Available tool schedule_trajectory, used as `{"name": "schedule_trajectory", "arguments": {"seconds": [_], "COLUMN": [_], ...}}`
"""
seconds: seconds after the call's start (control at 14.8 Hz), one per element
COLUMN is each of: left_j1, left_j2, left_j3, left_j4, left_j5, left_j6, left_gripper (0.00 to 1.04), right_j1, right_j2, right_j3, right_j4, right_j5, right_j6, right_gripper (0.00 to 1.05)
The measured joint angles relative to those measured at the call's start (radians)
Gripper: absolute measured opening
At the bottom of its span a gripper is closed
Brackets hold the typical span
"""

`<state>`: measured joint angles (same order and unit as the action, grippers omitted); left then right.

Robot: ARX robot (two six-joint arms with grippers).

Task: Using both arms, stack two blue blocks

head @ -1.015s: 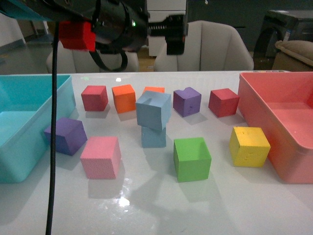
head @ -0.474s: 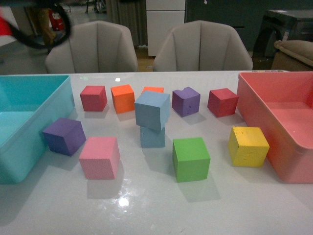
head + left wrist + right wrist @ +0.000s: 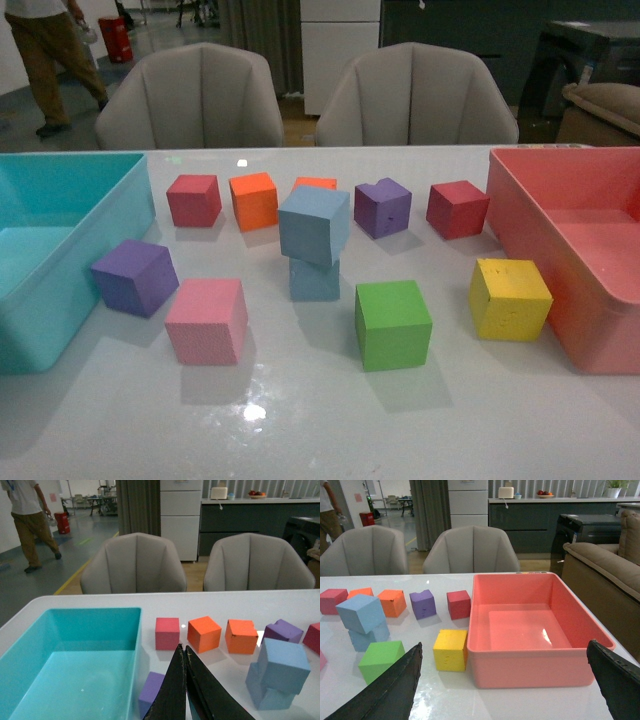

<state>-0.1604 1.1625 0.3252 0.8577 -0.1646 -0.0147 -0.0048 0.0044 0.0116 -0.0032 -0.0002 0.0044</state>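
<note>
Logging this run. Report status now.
Left gripper shut, right gripper open, both empty. Upper blue block sits skewed on lower blue block. Nothing obstructing.

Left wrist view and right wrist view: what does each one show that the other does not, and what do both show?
Only the left wrist view shows the turquoise bin and the shut left gripper. Only the right wrist view shows the pink bin, the yellow cube, the green cube and the open right gripper. Both show the stacked blue blocks, the upper one sitting skewed.
</note>
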Motion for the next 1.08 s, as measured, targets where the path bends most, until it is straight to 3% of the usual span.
{"name": "schedule_trajectory", "arguments": {"seconds": [0.41, 0.47, 0.54, 0.74, 1.08], "left_j1": [0.094, 0.15, 0.166, 0.16, 0.16], "left_j2": [-0.264, -0.311, -0.357, -0.442, -0.674], "left_j3": [-0.205, -0.226, -0.239, -0.308, -0.314], "left_j4": [-0.095, -0.122, -0.148, -0.167, -0.38], "left_j5": [0.095, 0.156, 0.154, 0.164, 0.164], "left_j6": [0.0, 0.001, 0.0, 0.001, 0.001], "left_gripper": [0.02, 0.02, 0.02, 0.02, 0.02], "right_j1": [0.0, 0.0, 0.0, 0.0, 0.0], "right_j2": [0.0, 0.0, 0.0, 0.0, 0.0], "right_j3": [0.0, 0.0, 0.0, 0.0, 0.0], "right_j4": [0.0, 0.0, 0.0, 0.0, 0.0], "right_j5": [0.0, 0.0, 0.0, 0.0, 0.0], "right_j6": [0.0, 0.0, 0.0, 0.0, 0.0], "right_gripper": [0.98, 0.98, 0.98, 0.98, 0.98]}}
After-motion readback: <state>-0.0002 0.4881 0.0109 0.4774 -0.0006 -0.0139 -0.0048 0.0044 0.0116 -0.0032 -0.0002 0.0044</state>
